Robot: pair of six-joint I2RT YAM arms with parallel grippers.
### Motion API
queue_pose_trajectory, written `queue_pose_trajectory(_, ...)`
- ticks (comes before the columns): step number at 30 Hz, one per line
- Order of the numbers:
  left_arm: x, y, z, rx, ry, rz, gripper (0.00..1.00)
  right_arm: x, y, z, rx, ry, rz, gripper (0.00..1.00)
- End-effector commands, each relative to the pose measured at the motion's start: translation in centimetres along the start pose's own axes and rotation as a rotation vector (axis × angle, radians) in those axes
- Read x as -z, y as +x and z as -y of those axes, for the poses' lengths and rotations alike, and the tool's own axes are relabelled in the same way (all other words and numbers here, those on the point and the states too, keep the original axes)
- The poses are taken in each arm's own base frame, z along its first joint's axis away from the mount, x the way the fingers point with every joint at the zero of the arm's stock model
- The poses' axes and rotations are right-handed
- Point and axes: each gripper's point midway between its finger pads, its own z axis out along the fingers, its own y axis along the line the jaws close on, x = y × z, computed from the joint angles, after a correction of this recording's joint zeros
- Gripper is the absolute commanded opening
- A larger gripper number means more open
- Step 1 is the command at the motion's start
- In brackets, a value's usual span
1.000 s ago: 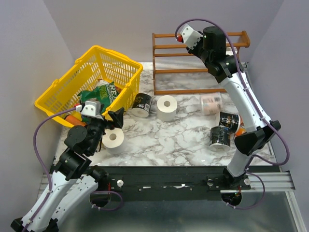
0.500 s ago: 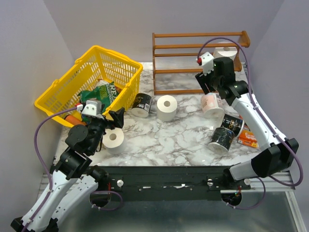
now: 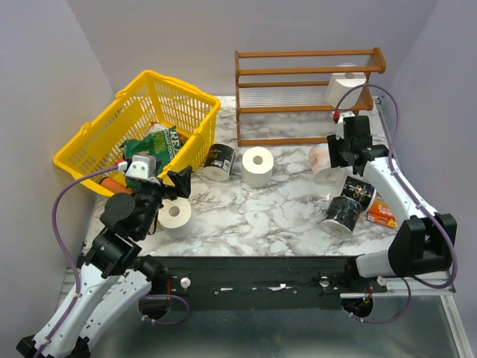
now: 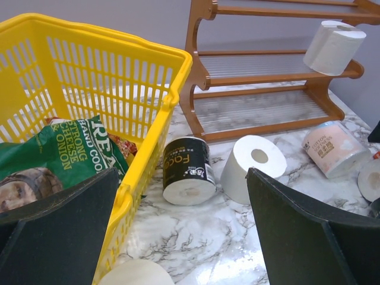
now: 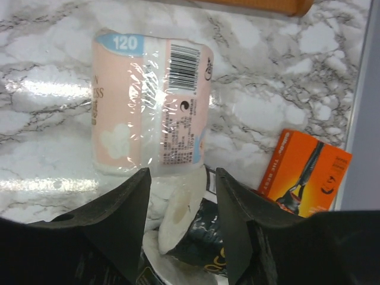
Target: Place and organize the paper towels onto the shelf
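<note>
The reddish-brown wooden shelf (image 3: pixel 298 97) stands at the back; it also shows in the left wrist view (image 4: pixel 267 59). One white paper towel roll (image 3: pixel 346 89) rests tilted on its middle tier at the right end (image 4: pixel 333 47). A bare white roll (image 3: pixel 258 165) stands on the marble mid-table. Another (image 3: pixel 175 216) lies just under my open, empty left gripper (image 3: pixel 179 183). A pink-printed wrapped roll (image 3: pixel 322 159) lies on its side (image 5: pixel 148 101). My right gripper (image 3: pixel 341 158) is open and empty, its jaws (image 5: pixel 181 178) just past that roll's near end.
A yellow basket (image 3: pixel 112 127) holding snack bags stands at the left. Black-wrapped rolls lie by the basket (image 3: pixel 220 161) and at the right (image 3: pixel 356 190), (image 3: pixel 340 212), one below my right jaws (image 5: pixel 196 231). An orange box (image 3: pixel 382 214) lies at the right edge.
My right arm came down from the shelf's upper right, leaving a white roll on the shelf, and now hovers over the pink-wrapped roll. The left arm has not moved.
</note>
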Motion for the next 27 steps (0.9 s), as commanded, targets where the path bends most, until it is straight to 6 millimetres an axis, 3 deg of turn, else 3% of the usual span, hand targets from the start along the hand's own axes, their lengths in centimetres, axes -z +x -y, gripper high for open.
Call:
queue_pose_trajectory(1, 0.0, 0.3, -0.1, 0.009, -0.01, 0.001, 0.99, -1.3, 0.0, -1.8, -0.082, -0.061, 0.016, 0.56)
queue_pose_trajectory(4, 0.0, 0.3, -0.1, 0.009, -0.007, 0.001, 0.99, -2.0, 1.2, -3.5, -0.111, -0.135, -0.014, 0.56)
queue_pose_trajectory(7, -0.1, 0.5, -0.1, 0.007, -0.008, -0.005, 0.99, -1.9, 1.1, -5.9, -0.181, -0.235, 0.006, 0.55)
queue_pose_trajectory(14, -0.3, 0.6, 0.1, 0.004, -0.001, -0.011, 0.99, 0.7, -2.2, -13.3, -0.229, -0.489, 0.127, 0.53)
queue_pose_trajectory(16, -0.3, 0.7, 0.0, 0.0, -0.006, -0.013, 0.99, 1.4, -3.1, -14.0, -0.232, -0.523, 0.148, 0.52)
queue_pose_trajectory(19, -0.2, 0.7, -0.2, -0.001, -0.014, -0.012, 0.99, 1.9, -4.0, -12.9, -0.243, -0.471, 0.183, 0.51)
queue_pose_trajectory(21, -0.2, 0.5, -0.2, 0.002, -0.015, -0.007, 0.99, 1.4, -4.2, -10.9, -0.215, -0.362, 0.208, 0.51)
queue_pose_trajectory(23, -0.2, 0.5, -0.2, 0.001, -0.014, -0.006, 0.99, 0.6, -3.7, -8.8, -0.167, -0.239, 0.196, 0.51)
queue_pose_trajectory(27, -0.3, 0.7, -0.2, -0.002, -0.016, -0.013, 0.99, -1.2, -1.9, -6.8, -0.104, -0.105, 0.131, 0.5)
